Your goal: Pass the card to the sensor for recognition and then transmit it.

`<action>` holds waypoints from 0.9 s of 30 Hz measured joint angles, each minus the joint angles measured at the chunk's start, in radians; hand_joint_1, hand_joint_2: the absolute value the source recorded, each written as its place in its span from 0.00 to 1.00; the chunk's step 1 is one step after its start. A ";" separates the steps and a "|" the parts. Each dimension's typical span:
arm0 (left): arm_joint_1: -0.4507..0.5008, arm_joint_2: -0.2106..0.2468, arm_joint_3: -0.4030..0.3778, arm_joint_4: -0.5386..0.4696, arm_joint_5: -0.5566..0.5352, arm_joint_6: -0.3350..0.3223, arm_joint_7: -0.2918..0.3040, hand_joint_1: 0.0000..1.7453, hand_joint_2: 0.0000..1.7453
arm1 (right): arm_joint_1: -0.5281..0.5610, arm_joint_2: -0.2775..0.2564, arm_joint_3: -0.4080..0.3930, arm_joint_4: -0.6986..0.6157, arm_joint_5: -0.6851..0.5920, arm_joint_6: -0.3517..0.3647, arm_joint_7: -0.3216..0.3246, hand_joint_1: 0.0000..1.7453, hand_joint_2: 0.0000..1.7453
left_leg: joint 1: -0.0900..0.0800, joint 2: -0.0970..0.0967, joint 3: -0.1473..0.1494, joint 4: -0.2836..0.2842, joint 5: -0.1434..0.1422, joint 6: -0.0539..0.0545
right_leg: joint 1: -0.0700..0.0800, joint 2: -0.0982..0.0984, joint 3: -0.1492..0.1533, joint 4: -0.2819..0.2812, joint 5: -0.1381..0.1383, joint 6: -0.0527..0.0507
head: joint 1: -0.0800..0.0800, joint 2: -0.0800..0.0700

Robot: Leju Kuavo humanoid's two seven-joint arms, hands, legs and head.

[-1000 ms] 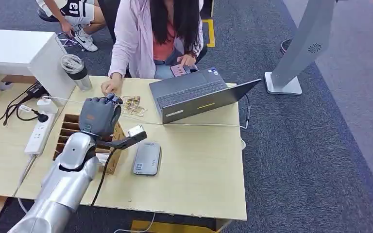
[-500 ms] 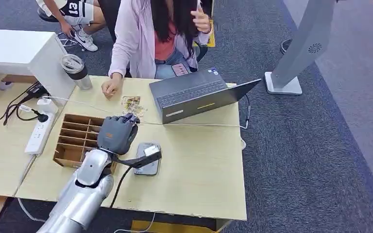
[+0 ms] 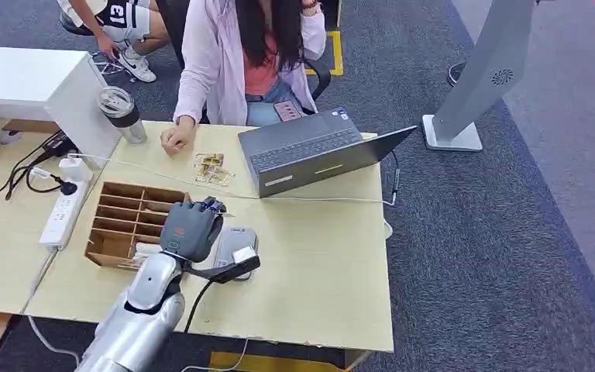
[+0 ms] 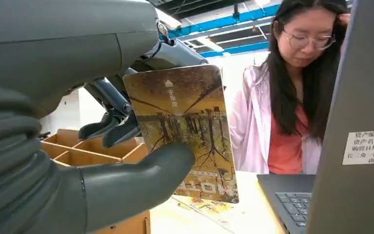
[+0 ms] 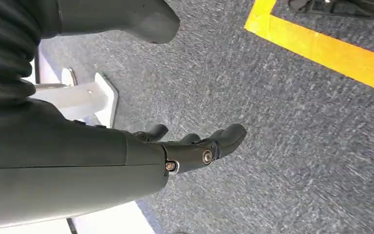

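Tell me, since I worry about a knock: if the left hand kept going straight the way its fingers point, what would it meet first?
Probably the laptop: the left hand, holding the card, points across the table towards it. Depth is unclear.

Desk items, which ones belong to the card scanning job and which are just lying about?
Part of the job:
card, held by the left hand
grey sensor on the desk
wooden divided box

Lying about:
laptop
tumbler
power strip

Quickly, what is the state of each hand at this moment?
Left hand: holds the card between thumb and fingers.
Right hand: open, holds nothing, hanging over the carpet.
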 joint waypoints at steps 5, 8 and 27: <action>0.006 -0.019 -0.014 0.039 -0.013 -0.003 0.002 1.00 1.00 | 0.000 0.000 0.000 0.000 0.000 -0.003 0.020 0.00 1.00 | 0.000 0.000 0.000 0.000 0.000 0.000 | 0.000 0.000 0.000 0.000 0.000 0.000 | 0.000 0.000; 0.020 -0.034 -0.025 0.079 -0.024 -0.004 0.003 1.00 1.00 | 0.000 0.001 -0.001 0.000 0.002 -0.004 0.016 0.00 1.00 | 0.000 0.000 0.000 0.000 0.000 0.000 | 0.000 0.000 0.000 0.000 0.000 0.000 | 0.000 0.000; 0.042 -0.048 -0.037 0.173 -0.009 -0.003 0.005 1.00 1.00 | 0.000 0.005 -0.006 0.000 0.003 0.000 0.003 0.00 1.00 | 0.000 0.000 0.000 0.000 0.000 0.000 | 0.000 0.000 0.000 0.000 0.000 0.000 | 0.000 0.000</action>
